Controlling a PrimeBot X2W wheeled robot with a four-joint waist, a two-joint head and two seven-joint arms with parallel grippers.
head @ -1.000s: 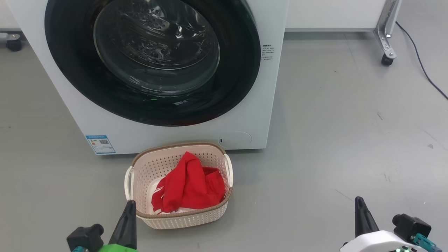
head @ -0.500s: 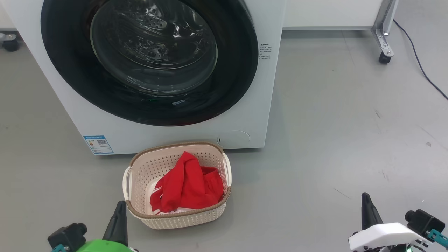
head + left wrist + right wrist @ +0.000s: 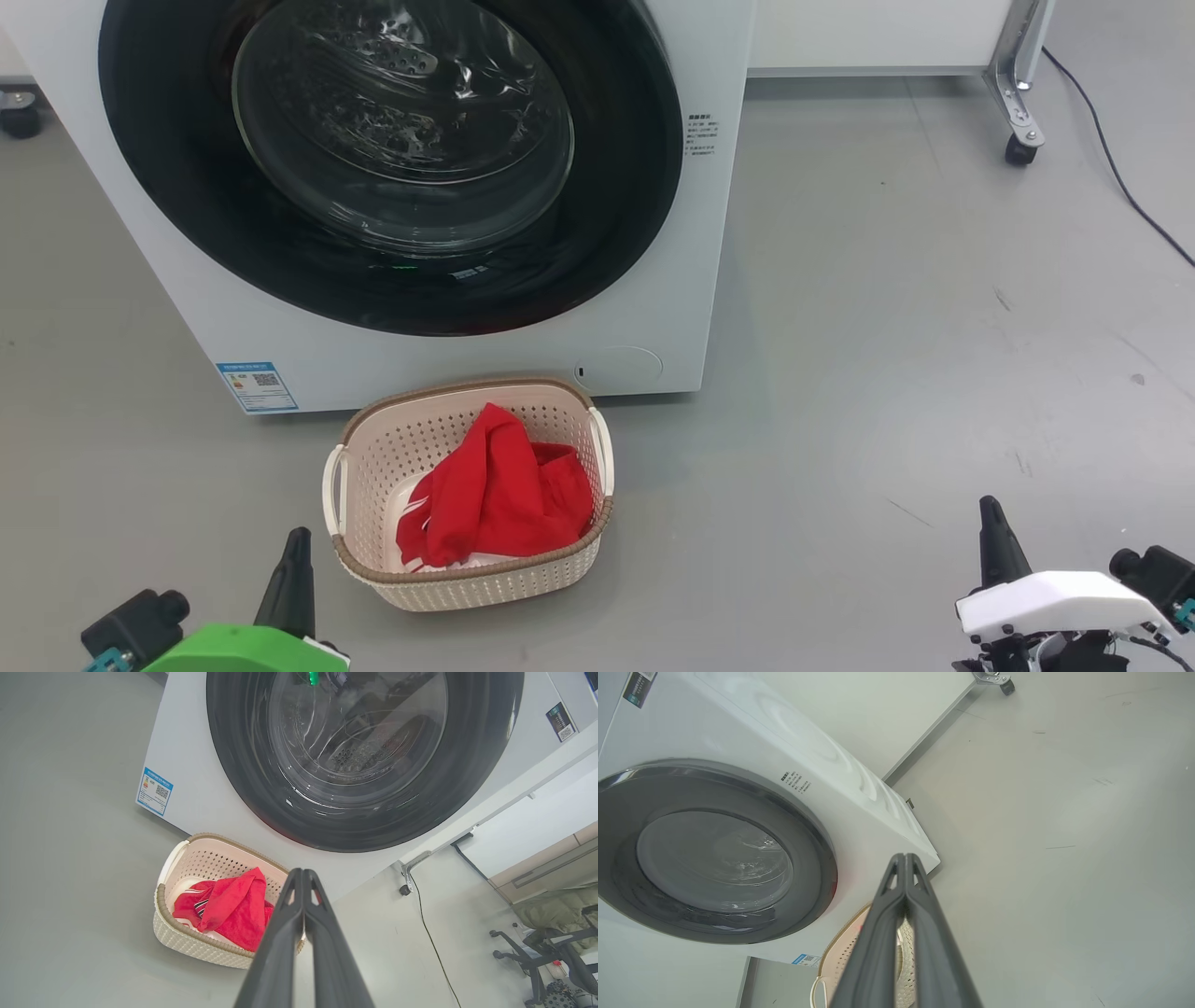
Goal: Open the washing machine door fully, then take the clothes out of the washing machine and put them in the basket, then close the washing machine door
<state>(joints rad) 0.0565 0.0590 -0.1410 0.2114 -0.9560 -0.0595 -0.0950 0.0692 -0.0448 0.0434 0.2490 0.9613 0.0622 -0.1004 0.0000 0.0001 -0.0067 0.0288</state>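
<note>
— Door [image 3: 392, 159]: open or shut?
— Shut. It lies flush in the white front of the washer [image 3: 709, 280], with a black ring all round and the window [image 3: 485, 196] bulging at the centre. The steel drum [image 3: 392, 65] shows through the glass, broken up by reflections.
— Clothes [image 3: 495, 495]?
— In the basket [image 3: 467, 588]. Red cloth is heaped toward its right side, with some white stripe and white cloth under it by the near wall.
— Where is the basket?
— Upright on the floor [image 3: 887, 327], just before the washer's foot and below the door's lower edge. Its far rim is close to the white front; I cannot tell whether they touch. A blue sticker [image 3: 257, 385] sits low on that front, to the basket's left.
— Left pincer [image 3: 299, 537]?
— Closed on nothing. In the left wrist view its fingers [image 3: 280, 952] press together along their length. In the head view it stands at the lower left, tip up, near the basket's near left corner but apart from it.
— Right pincer [image 3: 988, 509]?
— Also closed and empty, fingers [image 3: 878, 952] together in the right wrist view. It is at the lower right of the head view, over bare floor, well apart from basket and washer.
— Anything else?
— A metal leg [image 3: 1013, 89] on a caster [image 3: 1018, 149] stands at the far right.
</note>
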